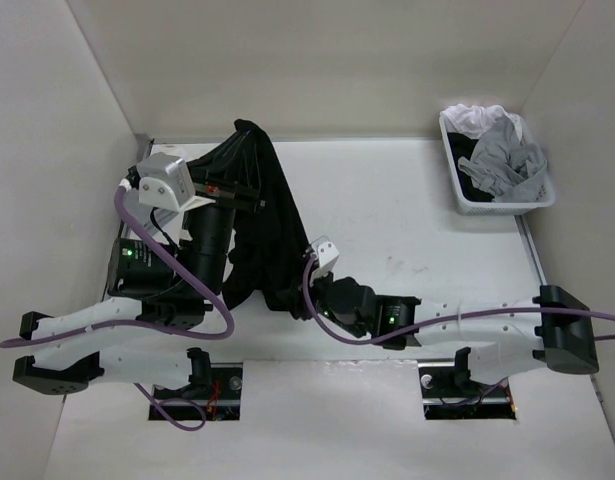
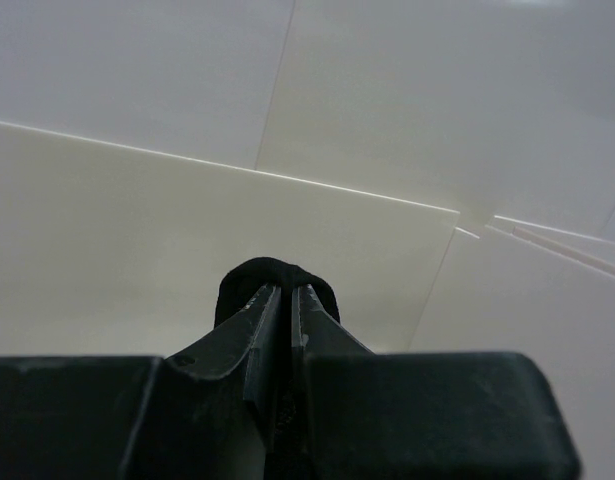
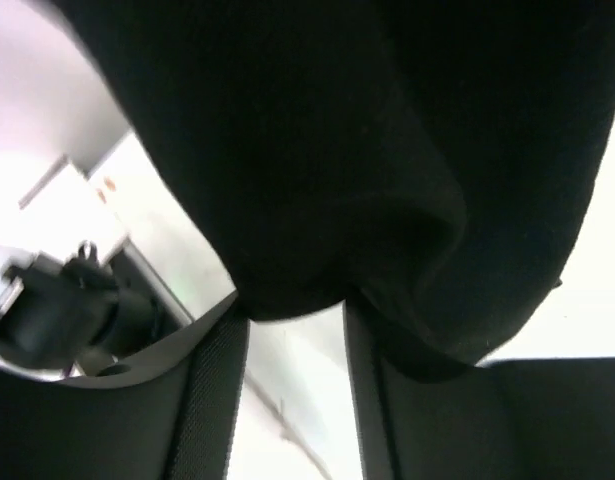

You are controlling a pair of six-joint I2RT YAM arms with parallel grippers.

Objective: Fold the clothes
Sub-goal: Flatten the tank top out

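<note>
- The black shirt is soft, light and floppy.
- The left gripper pinches it tight.
- The right gripper is partly open, right by a hanging fold; best grab there.

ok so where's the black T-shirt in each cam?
Top external: black T-shirt hangs left of centre, from the left gripper.
Left wrist: black T-shirt shows only as a small fold pinched at the fingertips, lower centre.
Right wrist: black T-shirt fills the upper frame, over the right gripper.
Shared landmark: the left gripper, in the top and left wrist views; not clearly in the right wrist view.
</note>
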